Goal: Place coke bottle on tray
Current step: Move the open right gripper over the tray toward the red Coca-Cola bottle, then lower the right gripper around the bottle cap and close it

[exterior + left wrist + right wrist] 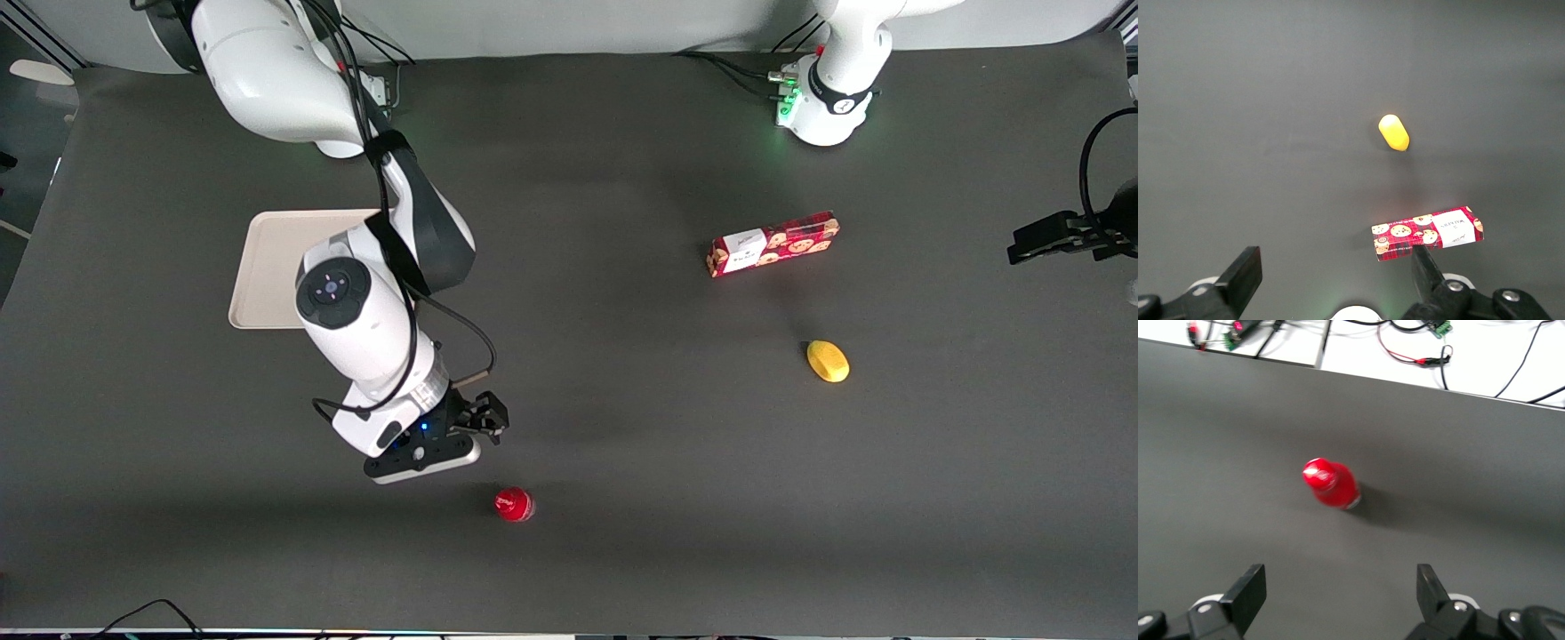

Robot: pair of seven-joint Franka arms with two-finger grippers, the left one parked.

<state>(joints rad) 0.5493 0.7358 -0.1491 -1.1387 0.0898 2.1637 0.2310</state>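
The coke bottle (514, 504) stands upright on the dark table, a red disc from above, nearer to the front camera than my gripper. In the right wrist view the coke bottle (1331, 484) is a short way ahead of the fingers, apart from them. My gripper (480, 420) hangs above the table, open and empty; its gripper point in the wrist view (1341, 593) lies between two wide-spread fingers (1248, 590). The beige tray (267, 267) lies flat on the table farther from the front camera, partly hidden by the working arm.
A red cookie box (773, 244) and a yellow lemon-like object (828, 361) lie toward the parked arm's end of the table; both show in the left wrist view, the box (1428, 233) and the yellow object (1393, 132). Cables lie past the table's edge (1418, 360).
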